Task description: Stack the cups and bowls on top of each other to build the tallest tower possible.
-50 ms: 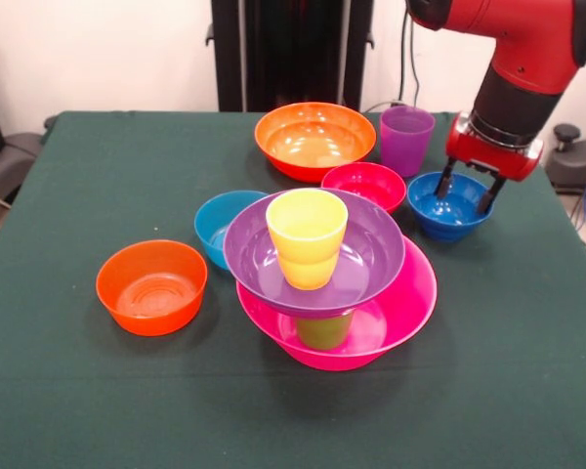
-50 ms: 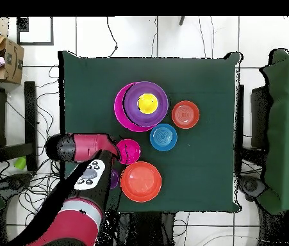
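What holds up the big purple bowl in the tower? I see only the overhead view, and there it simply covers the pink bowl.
Observer: A lime green cup stands inside the big pink bowl. The big purple bowl rests on top of that cup.
Operator: And where is the gripper? I cannot find it from above.
Observer: The gripper hangs over the dark blue bowl, beside the tower.
Operator: Is it open?
Observer: Yes, it is open, with one finger near each side of that bowl's rim.

Glossy plastic bowls (image 1: 314, 140) — matt cloth (image 1: 98, 186)
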`<state>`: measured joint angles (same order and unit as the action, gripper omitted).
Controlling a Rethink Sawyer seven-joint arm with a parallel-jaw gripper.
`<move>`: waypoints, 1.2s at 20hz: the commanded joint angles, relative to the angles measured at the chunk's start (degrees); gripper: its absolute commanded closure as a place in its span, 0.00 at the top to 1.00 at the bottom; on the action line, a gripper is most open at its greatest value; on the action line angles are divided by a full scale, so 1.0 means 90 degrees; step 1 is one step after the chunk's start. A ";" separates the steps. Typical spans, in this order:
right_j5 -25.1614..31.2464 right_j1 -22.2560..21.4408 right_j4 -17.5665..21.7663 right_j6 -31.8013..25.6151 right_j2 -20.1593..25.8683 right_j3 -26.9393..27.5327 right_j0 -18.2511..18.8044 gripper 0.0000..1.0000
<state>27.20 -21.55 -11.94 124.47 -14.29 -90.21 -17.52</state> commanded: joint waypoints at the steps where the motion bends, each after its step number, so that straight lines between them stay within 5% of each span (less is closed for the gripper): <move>1: 0.0070 0.0165 -0.0277 0.0979 0.0827 -0.0158 -0.0001 1.00; 24: 0.0303 -0.0007 -0.0753 0.1109 0.0832 -0.0122 -0.0219 1.00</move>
<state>27.20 -21.95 -16.30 124.47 -13.30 -90.25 -19.18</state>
